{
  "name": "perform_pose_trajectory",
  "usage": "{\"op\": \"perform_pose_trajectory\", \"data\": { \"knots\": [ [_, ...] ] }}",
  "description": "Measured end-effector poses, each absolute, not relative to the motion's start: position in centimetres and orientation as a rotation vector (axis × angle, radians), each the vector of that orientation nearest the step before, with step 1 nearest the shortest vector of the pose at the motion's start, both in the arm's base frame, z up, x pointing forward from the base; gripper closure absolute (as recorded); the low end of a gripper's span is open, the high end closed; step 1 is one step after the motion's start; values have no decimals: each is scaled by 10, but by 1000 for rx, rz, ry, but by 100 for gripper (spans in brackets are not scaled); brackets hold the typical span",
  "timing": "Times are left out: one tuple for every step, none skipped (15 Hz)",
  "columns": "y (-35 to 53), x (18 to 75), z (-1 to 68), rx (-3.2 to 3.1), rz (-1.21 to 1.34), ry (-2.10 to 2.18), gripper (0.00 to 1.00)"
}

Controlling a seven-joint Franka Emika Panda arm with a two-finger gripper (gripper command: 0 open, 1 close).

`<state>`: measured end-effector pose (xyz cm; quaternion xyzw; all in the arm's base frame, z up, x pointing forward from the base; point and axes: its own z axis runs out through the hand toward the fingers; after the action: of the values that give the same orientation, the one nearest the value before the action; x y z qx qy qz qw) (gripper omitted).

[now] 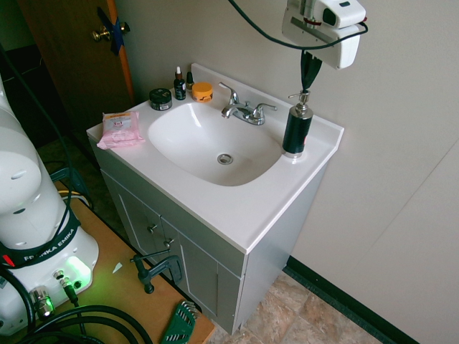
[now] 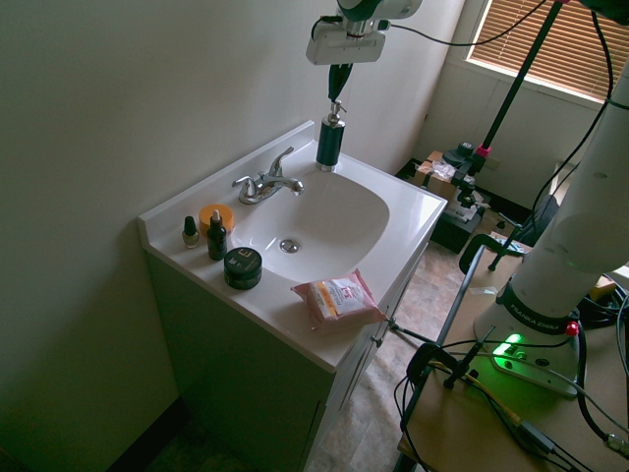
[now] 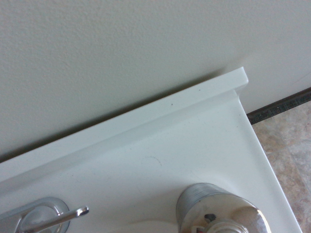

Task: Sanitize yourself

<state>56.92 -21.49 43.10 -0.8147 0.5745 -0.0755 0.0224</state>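
Pointing down at pump bottle (image 1: 297,130): closed gripper (image 1: 306,87)

Left to right in first exterior view, landmark = sink (image 1: 204,154). White robot arm (image 1: 20,172): base left of sink, on wooden table (image 1: 111,261). Pink wipes pack (image 1: 120,130) just beside sink's left rim. Behind sink, left part: dark jar (image 1: 161,99), dropper bottle (image 1: 179,86), small dark bottle (image 1: 190,80), orange jar (image 1: 202,92). Faucet (image 1: 247,112) behind sink. Pump bottle upright, right of sink. Gripper above it, fingers together, nothing seen between them; contact with pump top: can't tell.
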Motion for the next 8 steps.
{"op": "perform_pose_trajectory", "data": {
  "knots": [
    [-216,568,425,-2517,-240,1787,100],
    [-216,568,423,-2505,-255,1791,100],
    [-217,567,423,-2497,-262,1793,100],
    [-217,567,424,-2489,-268,1793,100],
    [-216,567,426,-2486,-278,1783,100],
    [-214,567,434,-2493,-298,1757,100],
    [-208,566,444,-2512,-311,1712,0],
    [-197,565,455,-2547,-315,1648,0]
  ]
}}
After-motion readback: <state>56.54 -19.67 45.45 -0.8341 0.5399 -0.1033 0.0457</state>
